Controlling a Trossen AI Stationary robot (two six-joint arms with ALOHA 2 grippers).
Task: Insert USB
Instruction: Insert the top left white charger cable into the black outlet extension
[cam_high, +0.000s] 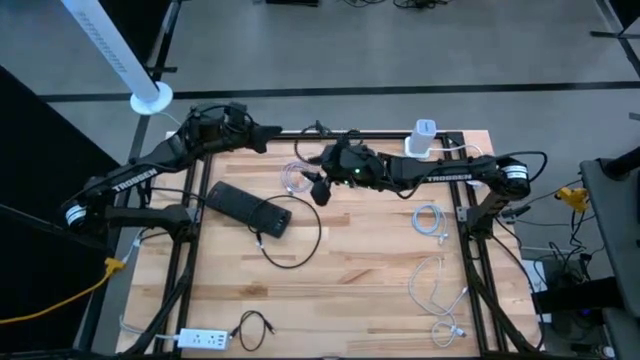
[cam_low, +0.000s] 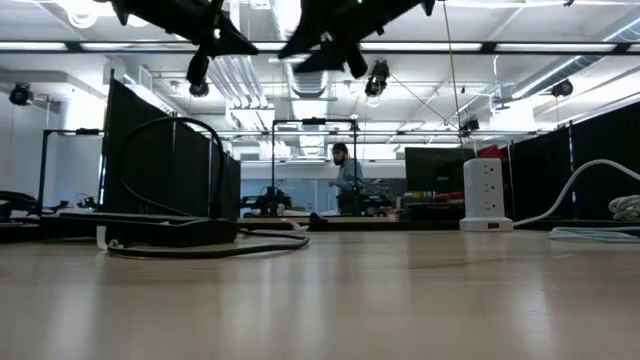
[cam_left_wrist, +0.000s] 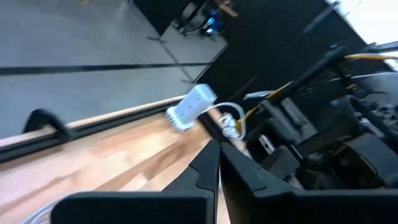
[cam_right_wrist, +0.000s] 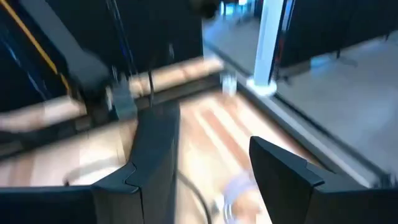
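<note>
The right gripper (cam_high: 318, 190), jaws half open and empty, hovers nearer the coiled white USB cable (cam_high: 296, 178), seemingly just beside its jaws.

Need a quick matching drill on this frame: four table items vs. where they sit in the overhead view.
Items:
1. white upright power tower
2. flat black rectangular hub
3. white flat power strip
4. loose white coiled cable

Places:
A. near edge, left corner
B. far edge, right side
C. right side, mid-table
D. left of centre, black cable attached

Pairs: 1-B, 2-D, 3-A, 4-C
</note>
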